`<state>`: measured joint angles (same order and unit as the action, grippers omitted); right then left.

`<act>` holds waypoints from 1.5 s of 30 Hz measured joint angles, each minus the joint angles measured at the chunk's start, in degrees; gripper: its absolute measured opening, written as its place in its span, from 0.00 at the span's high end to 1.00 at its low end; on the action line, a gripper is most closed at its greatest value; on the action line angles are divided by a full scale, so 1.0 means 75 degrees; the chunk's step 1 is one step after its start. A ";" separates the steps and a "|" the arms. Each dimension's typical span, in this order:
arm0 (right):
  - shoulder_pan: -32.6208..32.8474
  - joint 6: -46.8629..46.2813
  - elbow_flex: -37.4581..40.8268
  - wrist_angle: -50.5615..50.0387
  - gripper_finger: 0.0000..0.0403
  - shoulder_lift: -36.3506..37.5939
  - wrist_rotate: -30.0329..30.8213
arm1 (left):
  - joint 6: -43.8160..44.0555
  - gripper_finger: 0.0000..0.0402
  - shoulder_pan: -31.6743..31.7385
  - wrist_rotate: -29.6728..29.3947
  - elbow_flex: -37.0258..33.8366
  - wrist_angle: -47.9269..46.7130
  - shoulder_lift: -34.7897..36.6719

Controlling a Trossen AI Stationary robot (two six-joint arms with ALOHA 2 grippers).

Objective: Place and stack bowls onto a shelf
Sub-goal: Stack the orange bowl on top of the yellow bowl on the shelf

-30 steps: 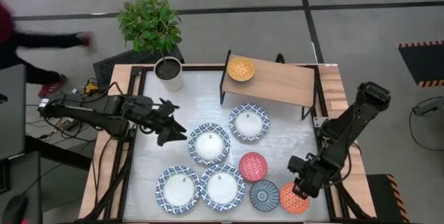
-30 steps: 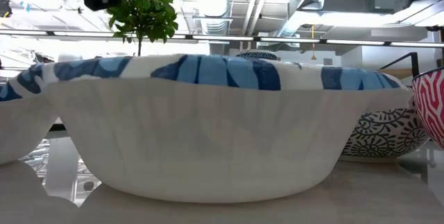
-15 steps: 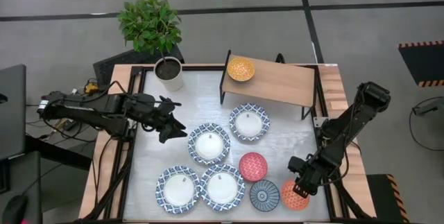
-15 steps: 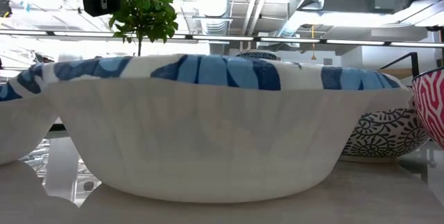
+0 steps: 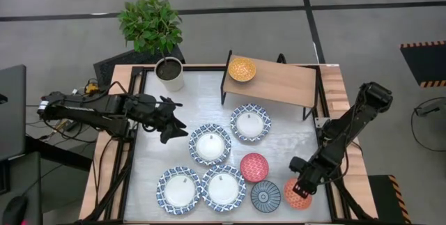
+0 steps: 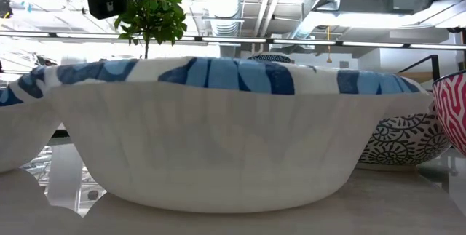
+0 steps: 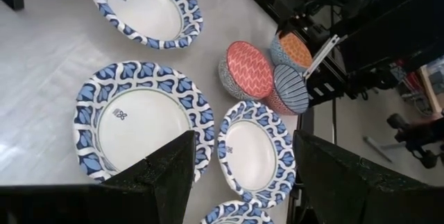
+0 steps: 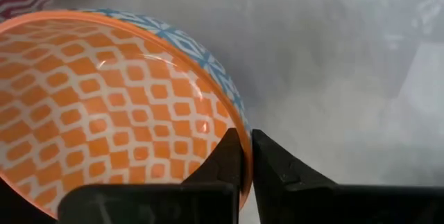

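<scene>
The right gripper (image 8: 244, 156) is pinched shut on the rim of the orange bowl (image 8: 104, 106), which sits at about five o'clock on the table (image 5: 293, 148), just right of the dark blue-grey bowl (image 5: 265, 196). The left gripper (image 7: 239, 161) hangs with fingers spread wide and empty at about nine o'clock. A small dark mark is printed inside the nearest blue-and-white bowl (image 7: 142, 123), too small to read. The shelf (image 5: 282, 82) at one o'clock carries a yellow-orange bowl (image 5: 242, 69).
</scene>
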<state>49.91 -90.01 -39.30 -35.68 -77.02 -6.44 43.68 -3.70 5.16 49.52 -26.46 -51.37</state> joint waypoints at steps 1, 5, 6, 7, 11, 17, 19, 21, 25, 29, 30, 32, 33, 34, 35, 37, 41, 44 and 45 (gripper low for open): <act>-0.0043 -0.0010 -0.0029 -0.0069 0.91 0.0023 -0.0005 | 0.0000 0.43 0.0000 -0.0019 0.0000 -0.0003 0.0000; -0.0316 -0.0094 -0.0188 -0.0663 0.91 0.0244 0.0094 | 0.0012 0.43 0.0000 -0.0197 0.0000 -0.0141 0.0000; -0.0385 -0.0128 -0.0253 -0.0836 0.91 0.0328 0.0120 | 0.0013 0.43 0.0000 -0.0214 0.0000 -0.0212 0.0000; -0.0454 -0.0142 -0.0320 -0.1007 0.91 0.0430 0.0120 | 0.0015 0.43 0.0000 -0.0241 0.0000 -0.0282 0.0000; -0.0743 0.0018 -0.0487 -0.1548 0.91 0.0953 0.0100 | 0.0017 0.43 0.0003 -0.0282 0.0000 -0.0456 -0.0003; -0.1244 0.0072 -0.0727 -0.2260 0.91 0.1806 0.0124 | 0.0011 0.43 0.0003 -0.0389 0.0000 -0.0565 -0.0003; -0.1433 0.0048 -0.0808 -0.2415 0.91 0.2036 0.0123 | -0.0030 0.43 0.0003 -0.0401 0.0000 -0.0562 -0.0003; -0.1612 -0.0077 -0.0812 -0.2772 0.91 0.2159 0.0088 | -0.0047 0.43 0.0003 -0.0450 0.0000 -0.0571 -0.0003; -0.2040 -0.0674 -0.0797 -0.3906 0.91 0.2004 -0.0119 | -0.0052 0.43 0.0003 -0.0546 0.0000 -0.0699 -0.0003; -0.2651 -0.0990 -0.0794 -0.4512 0.91 0.1749 -0.0169 | -0.0052 0.43 0.0003 -0.0581 0.0000 -0.0843 -0.0003; -0.2848 -0.0956 -0.0794 -0.4441 0.91 0.1729 -0.0138 | -0.0052 0.43 0.0003 -0.0583 0.0000 -0.0846 -0.0003; -0.3243 -0.0766 -0.0794 -0.4313 0.91 0.1664 -0.0018 | -0.0087 0.43 0.0003 -0.0593 0.0000 -0.0842 -0.0003; -0.3464 -0.0577 -0.0794 -0.4234 0.91 0.1607 0.0019 | -0.0131 0.43 0.0003 -0.0606 0.0000 -0.0842 -0.0003; -0.3688 -0.0340 -0.0794 -0.4181 0.91 0.1559 0.0038 | -0.0158 0.43 0.0007 -0.0606 0.0000 -0.0842 -0.0003; -0.3900 -0.0113 -0.0794 -0.4145 0.91 0.1510 0.0041 | -0.0178 0.43 0.0009 -0.0607 0.0000 -0.0842 -0.0003; -0.4286 0.0358 -0.0794 -0.4060 0.91 0.1399 0.0069 | -0.0189 0.43 0.0009 -0.0605 0.0000 -0.0839 -0.0003; -0.4877 0.1232 -0.0819 -0.3535 0.91 0.1248 0.0034 | -0.0144 0.43 0.0009 -0.0583 0.0000 -0.0836 -0.0003; -0.5099 0.1580 -0.1140 -0.3507 0.91 0.1245 -0.0020 | -0.0105 0.43 0.0009 -0.0523 0.0000 -0.0836 -0.0002; -0.5159 0.1672 -0.1317 -0.3553 0.91 0.1245 -0.0020 | -0.0105 0.43 0.0009 -0.0523 0.0000 -0.0835 0.0000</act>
<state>11.21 -77.47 -49.18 -62.32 -67.68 -6.59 42.89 -3.64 1.23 49.52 -32.72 -51.37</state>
